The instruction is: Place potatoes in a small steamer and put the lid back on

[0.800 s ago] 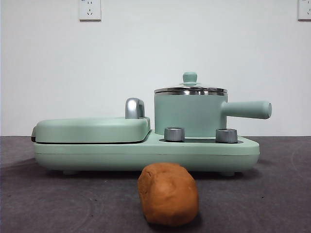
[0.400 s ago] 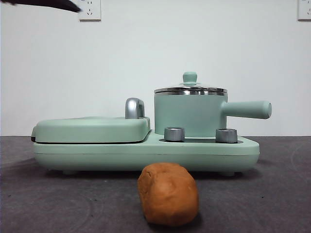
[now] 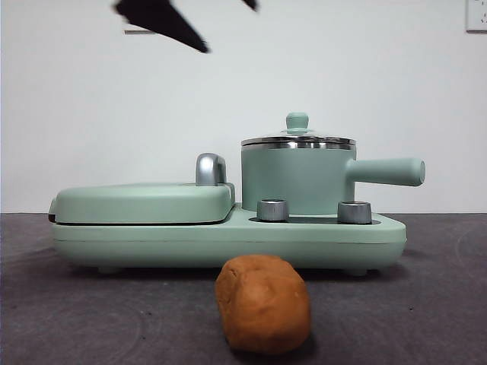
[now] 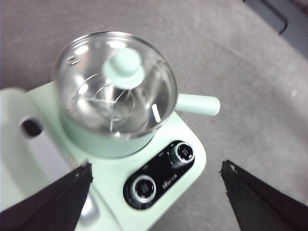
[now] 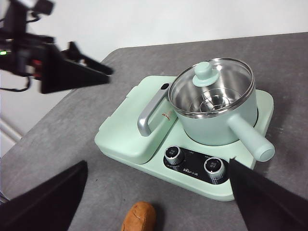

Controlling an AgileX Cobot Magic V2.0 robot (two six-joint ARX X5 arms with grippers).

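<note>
Mint-green steamer [image 3: 298,181], one, lid [image 3: 297,140] on; one potato [image 3: 263,304]; left end effector [image 4: 156,192] wide above.

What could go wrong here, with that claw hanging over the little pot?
The lid has only a small round knob to hold; the open left gripper above it might slip off and drop the glass. The potato is lumpy and rounded, so it could roll when pinched. It looks small enough for the steamer, though, so the lid should sit flat afterwards.
</note>
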